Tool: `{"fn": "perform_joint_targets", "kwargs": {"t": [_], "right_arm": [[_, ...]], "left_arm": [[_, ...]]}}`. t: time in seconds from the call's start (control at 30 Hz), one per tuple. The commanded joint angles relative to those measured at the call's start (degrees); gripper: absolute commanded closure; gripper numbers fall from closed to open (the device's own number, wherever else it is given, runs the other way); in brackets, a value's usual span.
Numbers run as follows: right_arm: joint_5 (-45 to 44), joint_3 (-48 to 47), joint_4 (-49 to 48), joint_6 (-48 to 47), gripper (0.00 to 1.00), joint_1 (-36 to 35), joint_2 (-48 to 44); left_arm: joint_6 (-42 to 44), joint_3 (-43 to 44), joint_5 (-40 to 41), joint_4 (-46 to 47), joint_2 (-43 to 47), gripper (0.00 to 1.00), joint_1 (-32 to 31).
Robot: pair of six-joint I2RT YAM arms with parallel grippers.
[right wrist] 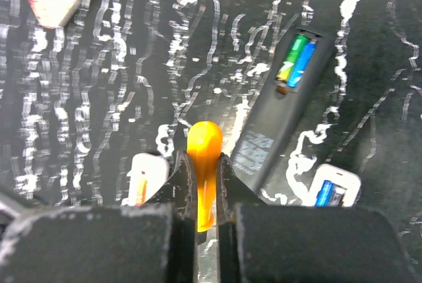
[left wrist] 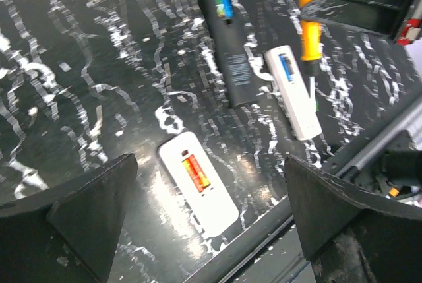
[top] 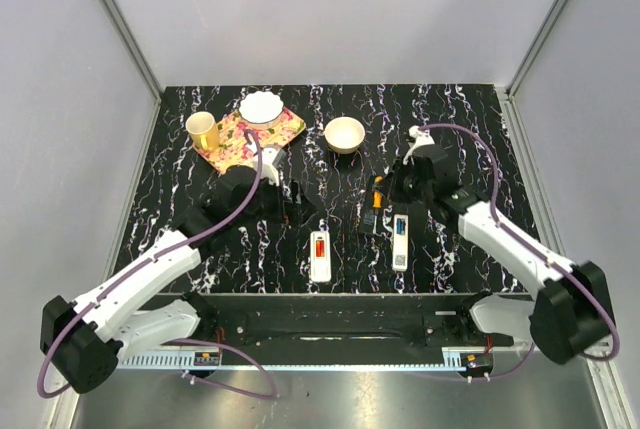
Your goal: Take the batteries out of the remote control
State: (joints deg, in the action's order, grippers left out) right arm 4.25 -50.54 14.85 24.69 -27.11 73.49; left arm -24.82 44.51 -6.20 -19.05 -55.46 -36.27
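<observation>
Three remotes: left white remote (top: 320,256), right white remote (top: 400,239), black remote (left wrist: 231,45). Batteries seated: red-orange pair (left wrist: 196,173) in the left, blue cell (left wrist: 287,66) in the right, green-blue pair (right wrist: 297,62) in the black. Right gripper (right wrist: 203,164) clamped on one orange screwdriver (right wrist: 204,138); left gripper (left wrist: 210,161) spread wide, empty, near the left remote.

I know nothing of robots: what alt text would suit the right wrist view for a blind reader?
The right tool is shut on an orange screwdriver handle above a black marbled table. A black remote lies close by, its compartment open on green and blue batteries; a white remote shows beside the tool.
</observation>
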Motion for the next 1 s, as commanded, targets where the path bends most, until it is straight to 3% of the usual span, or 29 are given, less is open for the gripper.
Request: {"fn": "perform_joint_targets", "kwargs": {"t": [0.0, 0.17, 0.5, 0.6, 0.77, 0.9, 0.97], "right_arm": [[6.64, 6.94, -13.51, 8.70, 1.00, -0.22, -9.39], [10.51, 12.57, -21.09, 16.35, 1.00, -0.22, -16.62], [10.60, 10.99, -17.49, 16.09, 1.00, -0.22, -21.55], [10.43, 10.99, -16.79, 15.74, 1.00, -0.31, -22.16], [10.16, 10.82, -15.91, 15.57, 1.00, -0.22, -22.95], [10.25, 9.94, -15.21, 14.95, 1.00, -0.22, -23.04], [9.64, 8.80, -12.75, 13.99, 1.00, -0.31, -23.04]], "left_arm": [[-0.31, 2.86, -4.08, 10.59, -3.15, 0.01, -4.50], [-1.46, 5.40, -7.51, 18.78, -9.92, 0.01, -10.21], [-1.46, 15.16, -9.01, 25.02, -26.00, 0.02, -16.46], [-1.46, 16.22, -9.19, 25.90, -27.59, 0.09, -16.90], [-1.81, 16.22, -9.88, 28.45, -28.74, 0.38, -16.90], [-2.78, 17.01, -9.63, 28.55, -30.49, 0.95, -16.90], [-2.87, 17.36, -8.31, 27.58, -30.67, 1.00, -16.90]]}}
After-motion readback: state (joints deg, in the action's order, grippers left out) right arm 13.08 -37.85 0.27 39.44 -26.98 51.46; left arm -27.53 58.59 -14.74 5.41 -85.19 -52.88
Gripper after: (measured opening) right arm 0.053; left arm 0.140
